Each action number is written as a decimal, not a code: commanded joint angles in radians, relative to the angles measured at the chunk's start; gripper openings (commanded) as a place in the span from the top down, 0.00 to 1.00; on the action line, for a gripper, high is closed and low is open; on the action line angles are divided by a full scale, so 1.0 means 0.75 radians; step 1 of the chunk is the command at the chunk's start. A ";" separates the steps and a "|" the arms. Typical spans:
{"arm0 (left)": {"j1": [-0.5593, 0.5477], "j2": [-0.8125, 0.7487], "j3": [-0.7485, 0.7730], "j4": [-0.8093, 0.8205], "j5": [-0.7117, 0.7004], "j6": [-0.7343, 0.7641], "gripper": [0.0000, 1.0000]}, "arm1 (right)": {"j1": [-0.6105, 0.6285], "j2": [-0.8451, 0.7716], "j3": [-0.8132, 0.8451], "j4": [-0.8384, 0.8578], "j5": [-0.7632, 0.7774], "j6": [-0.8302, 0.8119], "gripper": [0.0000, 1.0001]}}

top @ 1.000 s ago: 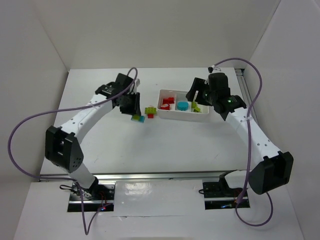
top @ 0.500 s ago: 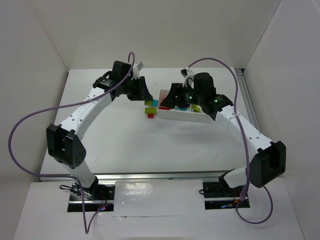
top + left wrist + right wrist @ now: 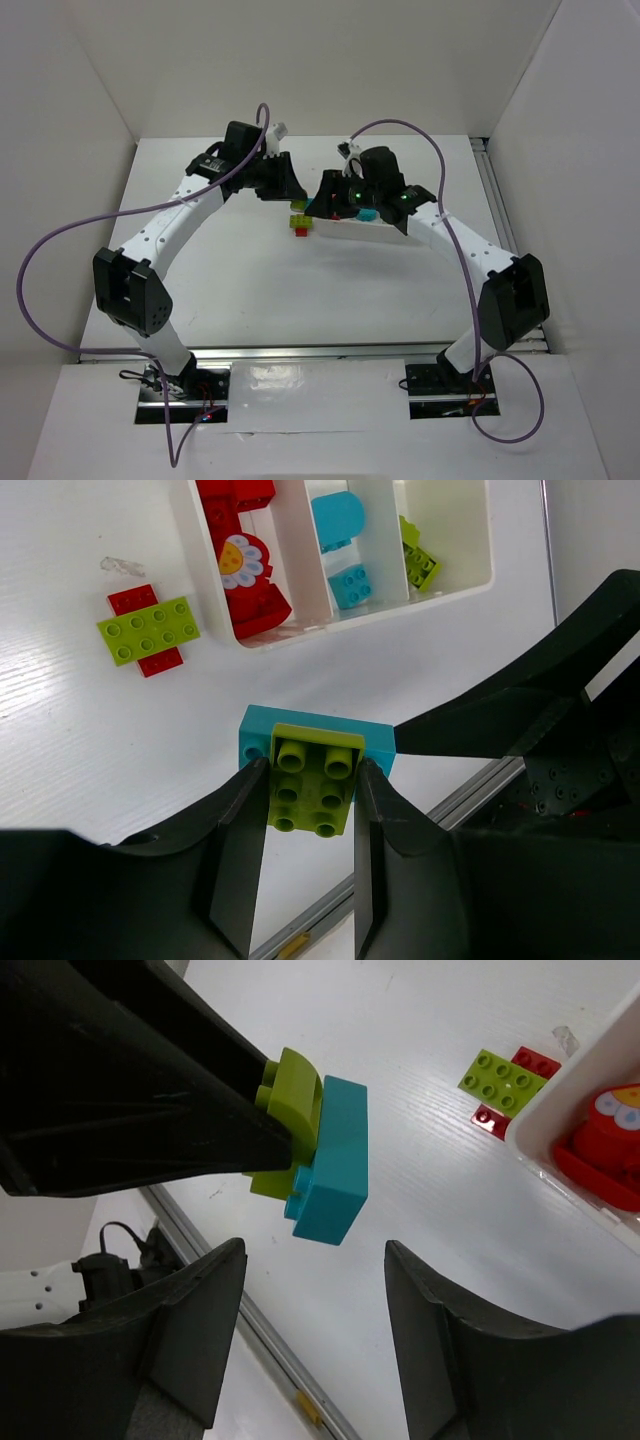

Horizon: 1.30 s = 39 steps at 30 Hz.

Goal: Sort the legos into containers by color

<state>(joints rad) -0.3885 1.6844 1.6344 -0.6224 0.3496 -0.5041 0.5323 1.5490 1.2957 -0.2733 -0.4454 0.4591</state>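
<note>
Left gripper (image 3: 312,775): clamped on yellow-green brick (image 3: 312,790), which is stacked on cyan brick (image 3: 378,746); pair held above table (image 3: 90,740).
Right gripper (image 3: 315,1300): jaws apart, empty, just below cyan brick.
Tray (image 3: 450,592): red, cyan and green bricks, one colour per compartment.
Green-on-red pair (image 3: 148,630): on table beside tray.

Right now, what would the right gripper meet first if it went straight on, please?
The right gripper would probably meet the cyan brick, joined to the green brick that the left gripper holds; depth is unclear.
</note>
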 commanded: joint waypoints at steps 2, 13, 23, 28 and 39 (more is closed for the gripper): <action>0.003 -0.021 0.036 0.040 0.043 -0.015 1.00 | 0.004 0.013 0.060 0.151 0.021 0.032 0.38; 0.003 -0.045 0.024 0.053 0.068 -0.015 1.00 | 0.004 0.066 0.046 0.203 0.021 0.071 0.53; 0.021 -0.059 0.011 0.053 0.080 -0.003 1.00 | -0.063 0.013 -0.075 0.166 0.150 0.114 0.88; 0.092 -0.072 -0.001 0.069 0.157 -0.003 1.00 | -0.139 -0.051 -0.140 0.152 0.164 0.126 0.88; 0.066 -0.035 -0.013 0.094 0.162 -0.029 1.00 | -0.178 -0.149 -0.081 -0.052 0.707 0.146 0.88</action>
<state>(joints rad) -0.3126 1.6653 1.6287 -0.5922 0.4557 -0.5095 0.4030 1.4738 1.1942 -0.2211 -0.1467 0.5537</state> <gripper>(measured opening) 0.438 0.350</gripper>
